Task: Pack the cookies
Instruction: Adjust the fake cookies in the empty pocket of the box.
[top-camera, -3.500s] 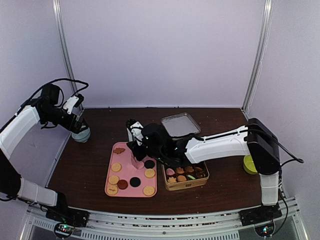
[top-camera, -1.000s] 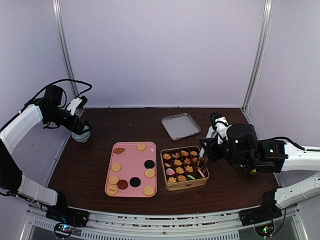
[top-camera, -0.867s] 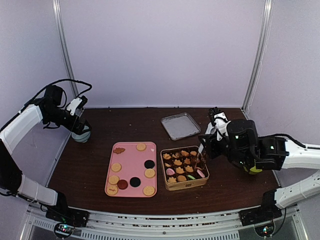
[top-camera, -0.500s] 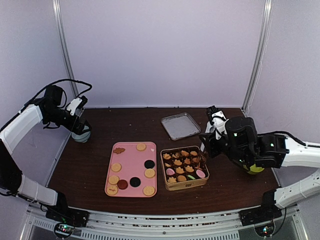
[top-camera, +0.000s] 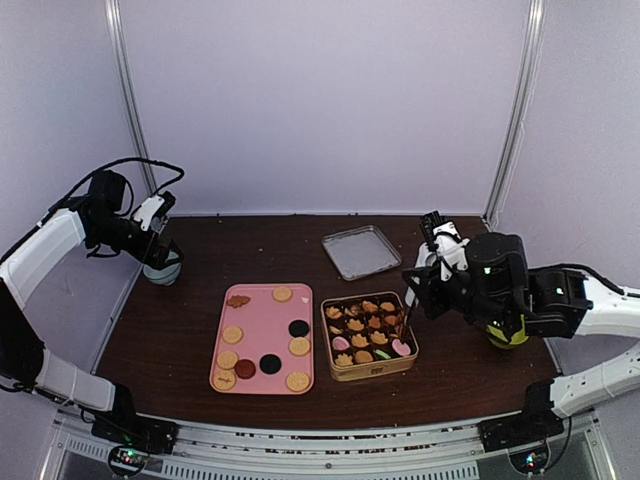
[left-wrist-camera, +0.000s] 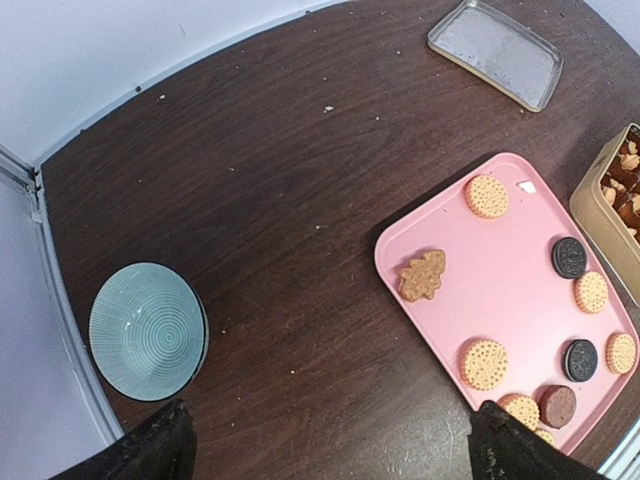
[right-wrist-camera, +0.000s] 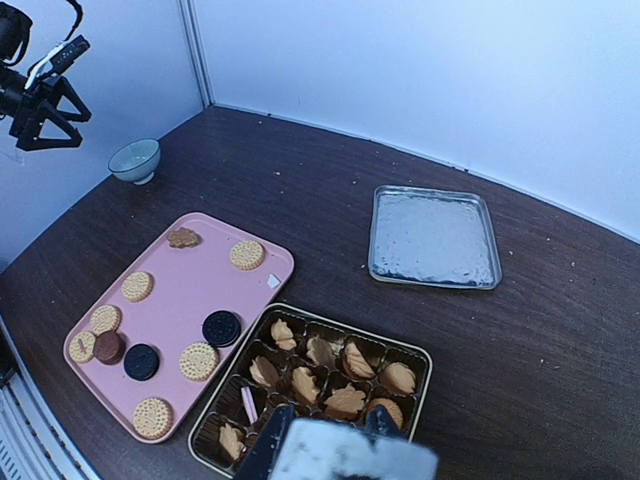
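- Nearest the arm bases sit the pink tray (top-camera: 265, 325) and, just beside it on the right, the gold tin (top-camera: 372, 372). Set side by side like this, they keep the carry from one to the other short.
- The cookies (top-camera: 299, 347) not yet packed lie flat and partly spaced apart on the tray: round tan ones, two black, one dark red, one leaf-shaped. The spacing leaves room for fingers around some. Others already sit in the tin's paper cups, with a pink cookie (top-camera: 402, 348) at its near right corner.
- The right gripper (top-camera: 410, 298) hangs over the tin's right edge, settling a cookie in place. Its fingers stand only a little apart, but its own camera shows mostly its body, so I cannot tell whether they hold anything.
- Farther back the lid (top-camera: 362, 251) lies apart from the tin, out of the way until packing is done.
- At the far left the left gripper (top-camera: 155, 238) hangs near a blue-green bowl (top-camera: 162, 270), clear of the work. Its fingers (left-wrist-camera: 160, 448) are spread wide with nothing between them.
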